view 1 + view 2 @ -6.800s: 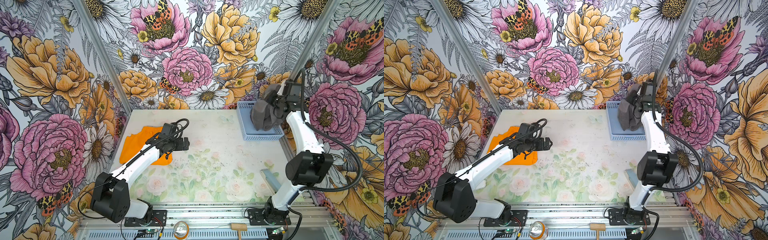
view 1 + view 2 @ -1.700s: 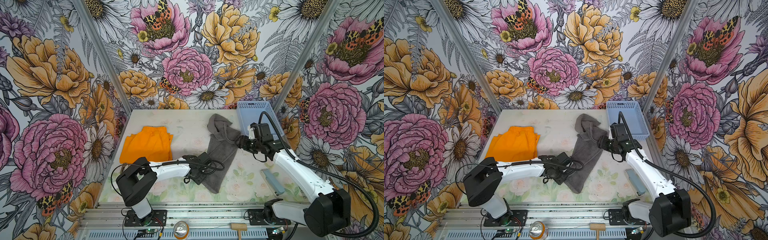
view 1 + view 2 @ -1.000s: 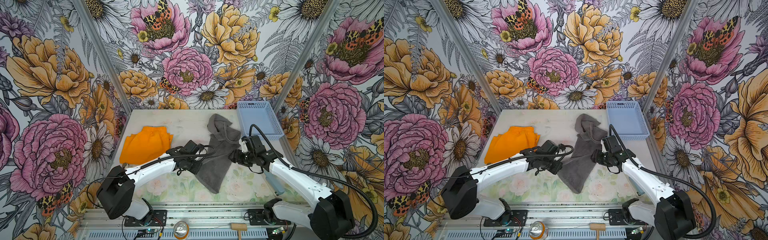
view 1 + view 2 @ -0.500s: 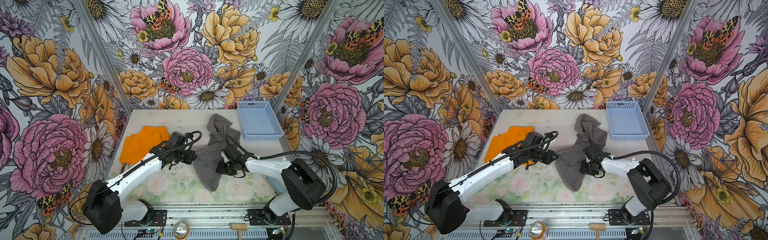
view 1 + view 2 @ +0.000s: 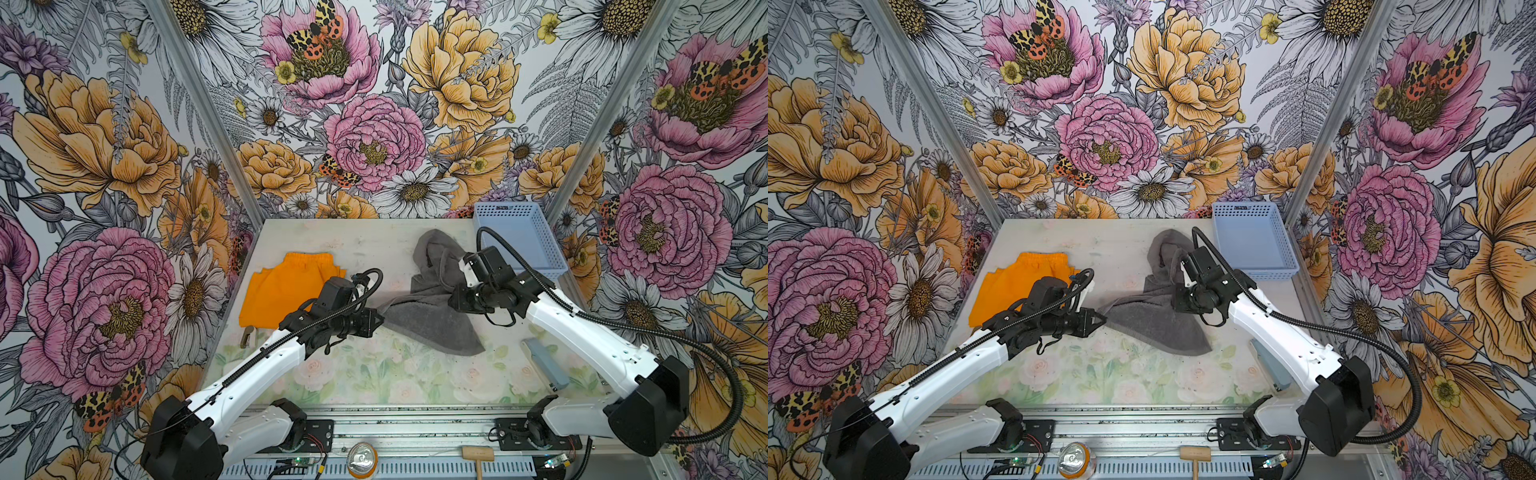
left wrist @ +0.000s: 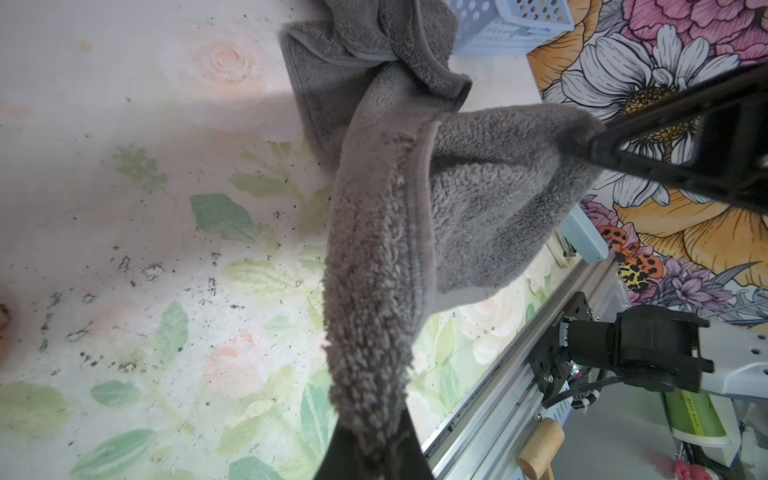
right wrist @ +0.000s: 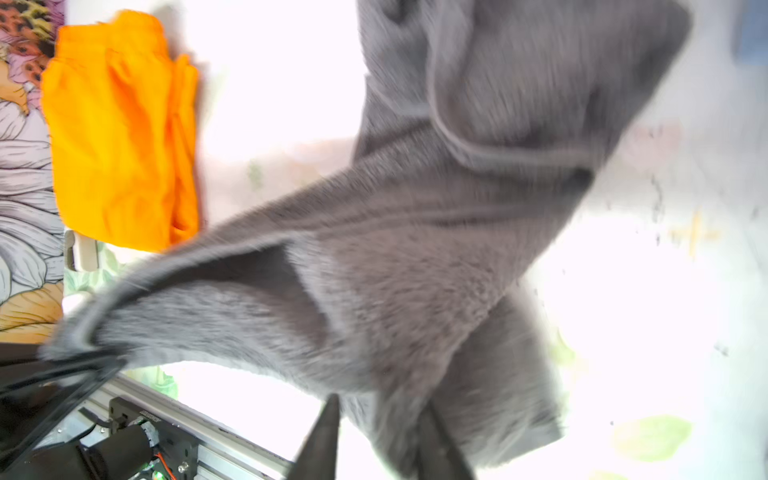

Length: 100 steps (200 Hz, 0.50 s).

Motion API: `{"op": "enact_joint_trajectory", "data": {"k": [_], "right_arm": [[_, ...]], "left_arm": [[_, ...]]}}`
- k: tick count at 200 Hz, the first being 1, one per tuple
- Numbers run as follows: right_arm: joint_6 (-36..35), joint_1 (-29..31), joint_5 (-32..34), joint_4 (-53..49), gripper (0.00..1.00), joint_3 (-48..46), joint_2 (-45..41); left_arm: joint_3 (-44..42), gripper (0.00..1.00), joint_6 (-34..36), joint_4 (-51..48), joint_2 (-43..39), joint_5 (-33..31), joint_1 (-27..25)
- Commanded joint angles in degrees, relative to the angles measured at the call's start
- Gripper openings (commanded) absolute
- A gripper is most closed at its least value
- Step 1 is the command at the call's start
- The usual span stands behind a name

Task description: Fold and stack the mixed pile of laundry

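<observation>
The left end effector is seen clamped on a corner of the dark grey terry towel. In the left wrist view the pile is pinched tight between the black fingers, with no gap. The right end effector is opening around another part of the same towel. In the right wrist view cloth fills only part of the space between its two fingers, and in the left wrist view the fabric is drawn up to its tip and hangs clear of the desk.

Two grips set well apart on the one cloth are judged to have been taken so that the towel can be stretched and spread flat before any fold is made. Between the end effectors the cloth is raised and sagging. Its far part lies crumpled on the desk toward 1 o'clock from the centre, and a loose flap trails toward 5 o'clock.

The orange shorts are laid flat at about 10 o'clock, well apart from the towel. They appear already folded, probably to serve as the base of the stack. The pale blue perforated basket is set at 2 o'clock, with nothing seen in it.
</observation>
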Motion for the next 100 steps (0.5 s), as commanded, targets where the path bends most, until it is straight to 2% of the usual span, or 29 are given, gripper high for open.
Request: {"op": "enact_joint_trajectory", "data": {"k": [1,19,46,68,100], "right_arm": [[-4.04,0.29,1.83,-5.22,0.52,1.87,5.16],[-3.36,0.35,2.78,-4.66,0.55,-0.40,5.33],[-1.11,-0.11,4.60,-2.44,0.55,-8.34,0.34],[0.93,-0.56,5.42,-0.57,0.53,-16.00,-3.31],[3.22,-1.02,6.34,3.24,0.43,-25.76,-4.69]], "left_arm": [[-2.81,0.00,-4.11,4.37,-1.04,-1.50,1.55],[-4.62,0.00,-5.07,4.72,-1.52,-2.53,2.08],[-6.58,0.00,-5.79,5.49,-1.40,-2.69,2.33],[-6.92,0.00,-5.80,5.77,-1.01,-2.81,2.72],[-5.97,0.00,-5.32,5.92,-0.16,-2.70,3.27]]}}
